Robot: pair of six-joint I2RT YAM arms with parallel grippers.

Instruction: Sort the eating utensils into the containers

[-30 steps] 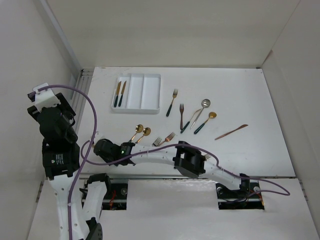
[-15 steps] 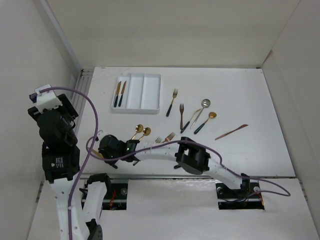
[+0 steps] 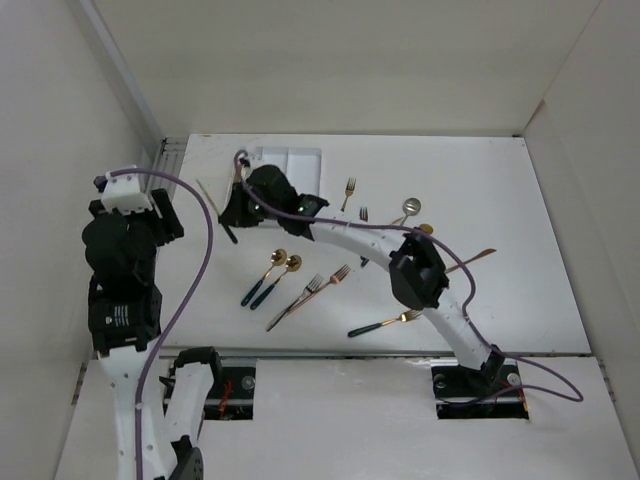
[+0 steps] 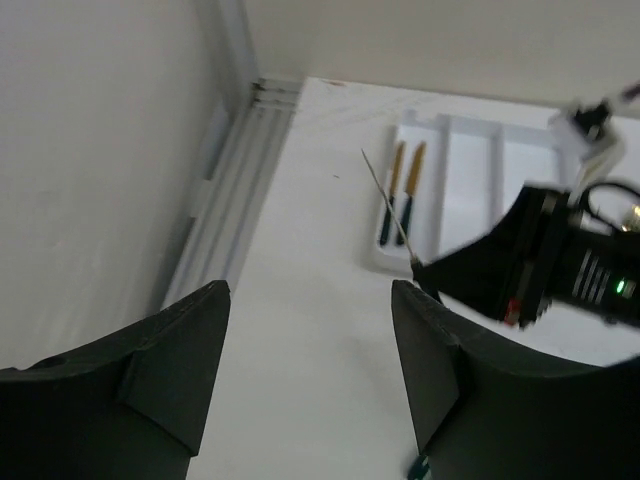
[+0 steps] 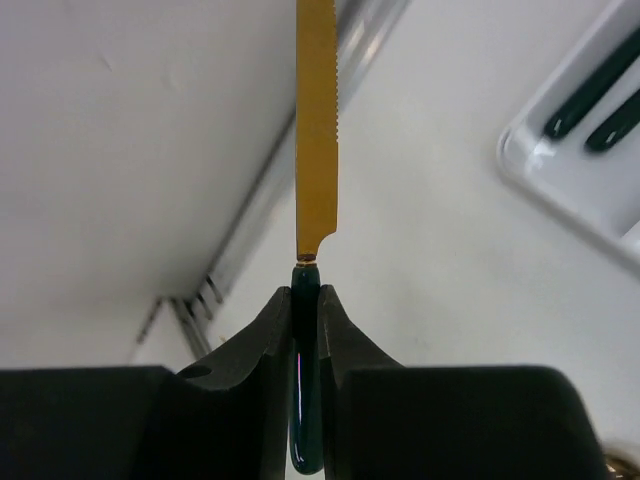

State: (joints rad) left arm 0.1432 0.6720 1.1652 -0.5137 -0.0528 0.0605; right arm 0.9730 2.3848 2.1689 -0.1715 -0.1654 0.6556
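Okay, right fingers [image 5: 275, 330] are clamped on the dark green handle of a gold-bladed table knife [image 5: 316, 130], gripping just behind the blade. The right arm is stretched far across the white table [image 3: 500, 180]. The knife hangs tilted at the left edge of the shallow white three-compartment plastic tray [image 3: 300, 165], with the blade pointing away from the tray. It is not yet inside. Left fingers [image 4: 180, 360] are apart and empty, raised well off to the left.

Risks, as I judge them:
- The blade sits outside the tray's left rim, so letting go here would likely drop it on the rim or the table.
- The slim handle could pivot in the pinch if the wrist turns fast.
- A skewed drop could land it on the two knives in the tray [image 4: 400, 190] and leave it riding the divider.
- The outstretched arm and its purple cable [image 3: 460, 275] pass above loose utensils and could drag them.

Counts:
- Knives: five. One held, two in the left compartment, one all-copper knife [image 3: 470, 260] and one green-handled knife on the table.
- Forks: five, I think, one partly hidden.
- Spoons: four. One silver spoon [image 3: 410, 207] and three gold, one of those mostly hidden by the arm.
- Middle and right compartments: nothing visible, but both are partly hidden by the arm.
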